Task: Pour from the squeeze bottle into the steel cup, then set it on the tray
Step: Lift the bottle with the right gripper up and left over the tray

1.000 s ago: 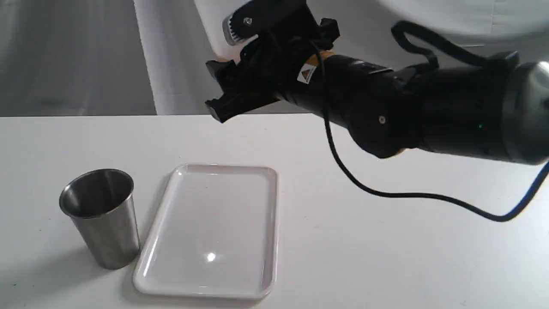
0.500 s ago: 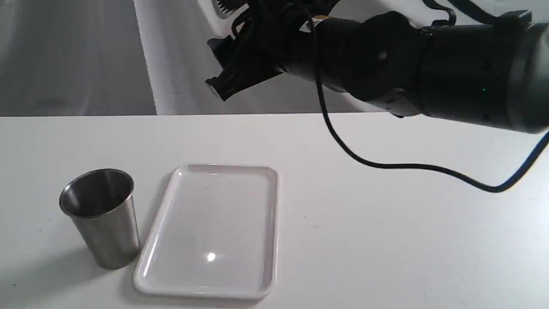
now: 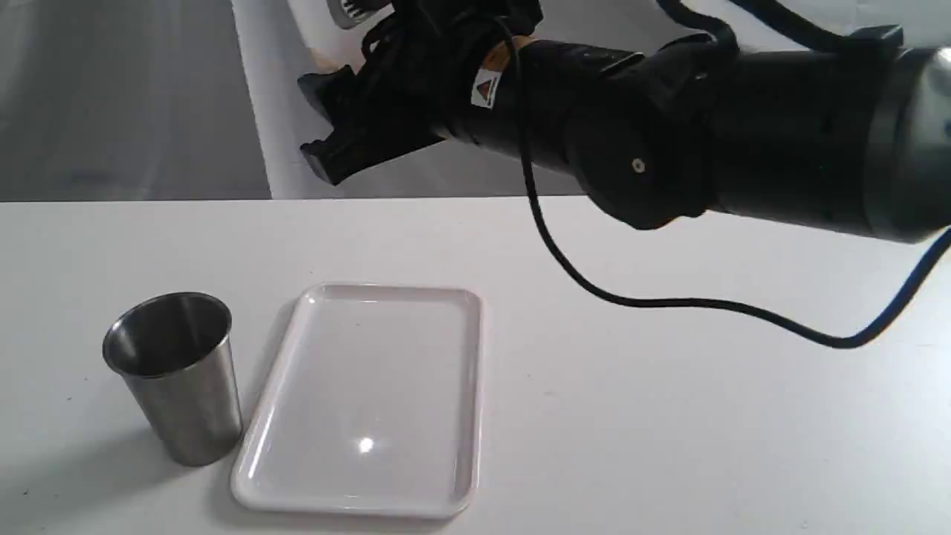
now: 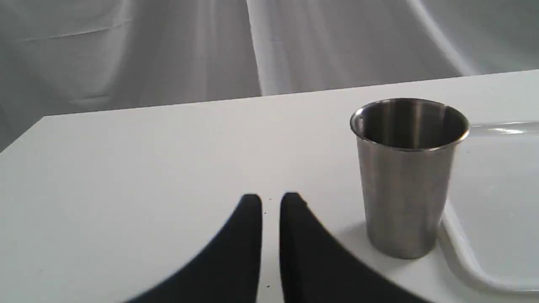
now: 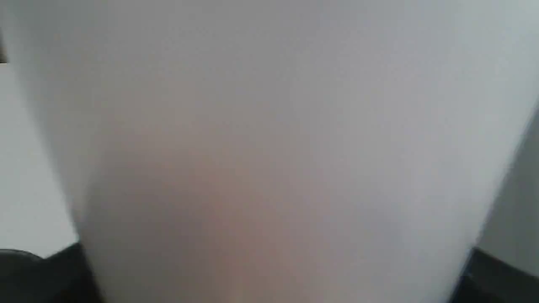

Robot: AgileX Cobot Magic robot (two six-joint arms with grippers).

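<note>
The steel cup (image 3: 175, 375) stands upright at the table's left, just beside the white tray (image 3: 371, 394); both are empty. High over the table's far edge, my right gripper (image 3: 328, 119) is shut on the squeeze bottle (image 3: 310, 28), whose white body runs out of the top of the exterior view. In the right wrist view the bottle (image 5: 269, 139) fills the picture as a blur, faintly orange low down, with dark fingers (image 5: 46, 275) at its sides. My left gripper (image 4: 270, 201) sits low near the cup (image 4: 407, 176), shut and holding nothing. The nozzle is out of view.
A black cable (image 3: 669, 301) hangs from the right arm in a loop above the table's right half. White cloth (image 3: 260, 111) hangs behind the table's far edge. The tray's rim (image 4: 463, 261) lies right against the cup's base.
My right arm has lifted the bottle higher and carried it left, closer to the cup's side. Cup and tray have not moved.
</note>
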